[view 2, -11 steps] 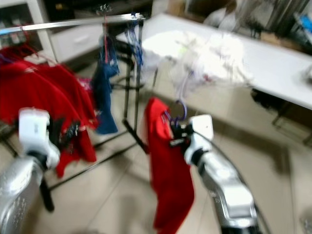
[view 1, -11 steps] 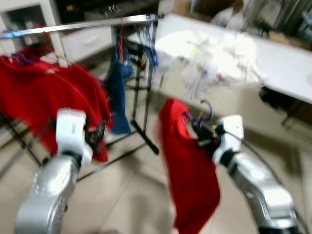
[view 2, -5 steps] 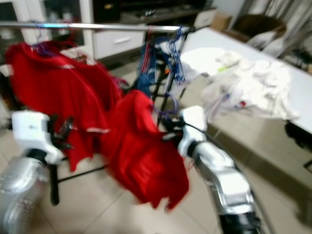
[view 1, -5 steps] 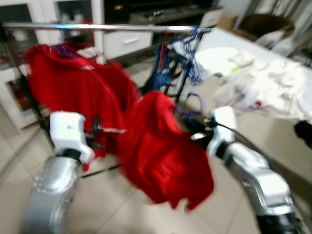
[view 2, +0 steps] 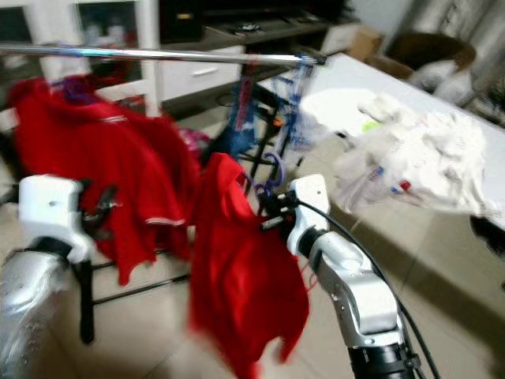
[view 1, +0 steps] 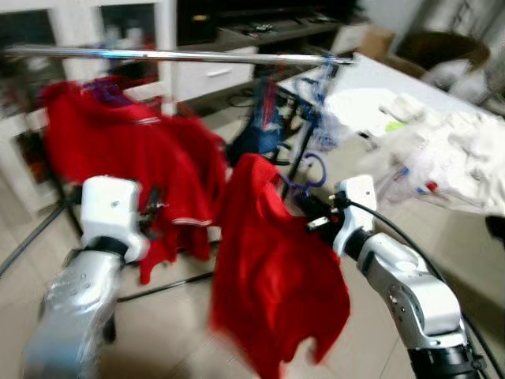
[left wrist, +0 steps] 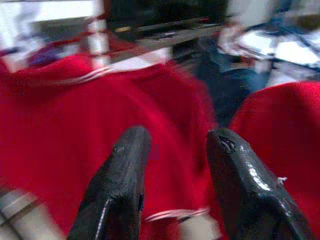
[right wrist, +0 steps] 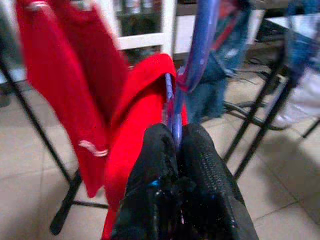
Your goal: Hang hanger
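Left gripper [left wrist: 172, 165] mid-left of frame, fingers apart, nothing held, facing the hung red shirts [view 1: 118, 150]; looks like two, blur makes the count unsure. One rail [view 1: 181, 54] across the top, one blue garment [view 1: 256, 134] near its right end. Centre: one purple hanger [view 1: 314, 170] carrying one red shirt [view 1: 272, 276], below the rail, not on it. Right gripper [right wrist: 174, 145] clamped on the hanger. Upper right: one white table [view 1: 394, 87] with a heap of white laundry [view 1: 454, 158].
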### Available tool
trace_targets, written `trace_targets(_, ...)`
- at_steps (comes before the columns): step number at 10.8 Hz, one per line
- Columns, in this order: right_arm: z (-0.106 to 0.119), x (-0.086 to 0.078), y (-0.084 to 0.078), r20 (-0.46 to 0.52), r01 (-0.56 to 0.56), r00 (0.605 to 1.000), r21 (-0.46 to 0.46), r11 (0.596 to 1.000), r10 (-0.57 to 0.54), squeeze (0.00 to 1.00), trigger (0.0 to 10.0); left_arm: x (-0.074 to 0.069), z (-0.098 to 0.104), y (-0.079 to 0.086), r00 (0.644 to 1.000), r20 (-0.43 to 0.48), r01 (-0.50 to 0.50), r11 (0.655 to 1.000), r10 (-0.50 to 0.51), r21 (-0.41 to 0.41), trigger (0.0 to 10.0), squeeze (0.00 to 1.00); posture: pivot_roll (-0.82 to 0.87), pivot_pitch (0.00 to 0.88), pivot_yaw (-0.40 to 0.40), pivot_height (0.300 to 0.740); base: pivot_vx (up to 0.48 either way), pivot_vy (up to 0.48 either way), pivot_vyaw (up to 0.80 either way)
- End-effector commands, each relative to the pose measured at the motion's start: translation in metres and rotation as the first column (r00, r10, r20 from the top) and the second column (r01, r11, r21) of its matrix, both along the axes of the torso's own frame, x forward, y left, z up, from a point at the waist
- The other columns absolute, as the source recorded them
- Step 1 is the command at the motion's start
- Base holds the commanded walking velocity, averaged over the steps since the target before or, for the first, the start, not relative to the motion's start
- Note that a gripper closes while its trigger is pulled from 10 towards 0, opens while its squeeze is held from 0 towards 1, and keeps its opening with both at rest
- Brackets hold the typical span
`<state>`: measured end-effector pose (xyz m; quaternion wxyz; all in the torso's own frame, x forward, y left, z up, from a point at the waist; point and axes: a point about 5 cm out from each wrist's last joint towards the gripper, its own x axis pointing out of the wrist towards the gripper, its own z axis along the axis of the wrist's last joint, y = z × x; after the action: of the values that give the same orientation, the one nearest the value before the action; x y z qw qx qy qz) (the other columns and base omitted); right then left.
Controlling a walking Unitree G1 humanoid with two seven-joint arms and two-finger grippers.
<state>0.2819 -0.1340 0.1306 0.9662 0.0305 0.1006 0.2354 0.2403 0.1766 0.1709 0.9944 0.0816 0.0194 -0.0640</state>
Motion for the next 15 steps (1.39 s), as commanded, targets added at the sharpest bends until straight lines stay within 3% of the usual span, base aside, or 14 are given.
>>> trace_targets(1,0.007,0.003,0.001,0.054,0.022,0.998,0.001,1.000,-0.022,0.00,10.0,0.000,0.007,0.002,1.000,0.020,0.002,1.000,-0.002,0.011,10.0,0.00,0.20,0.019,-0.111,0.740,0.334,0.000,0.00)
trace_targets(2,0.005,0.001,0.002,0.062,0.016,0.998,-0.020,1.000,-0.015,0.00,10.0,0.002,0.006,0.001,1.000,0.011,-0.003,0.999,0.004,-0.044,10.0,0.00,0.19,0.013,-0.098,0.740,0.341,0.000,0.00)
trace_targets(9,-0.003,-0.003,0.002,0.049,0.066,0.997,0.001,0.998,-0.066,0.00,10.0,0.006,0.008,-0.002,0.999,0.011,0.037,0.999,-0.037,-0.012,10.0,0.00,0.20,0.012,-0.086,0.740,0.366,0.000,0.10)
trace_targets(13,-0.002,0.001,0.002,0.047,0.073,0.996,-0.008,0.997,-0.073,0.00,10.0,0.002,0.008,-0.004,0.999,0.008,0.054,0.999,-0.054,-0.005,10.0,0.00,0.20,0.019,-0.105,0.740,0.358,0.000,0.00)
trace_targets(15,-0.007,0.004,-0.009,0.029,0.175,0.984,-0.049,0.983,-0.174,0.00,10.0,0.000,0.009,-0.004,0.999,0.009,0.051,0.999,-0.051,-0.001,10.0,0.00,0.21,0.023,-0.108,0.740,0.351,0.000,0.00)
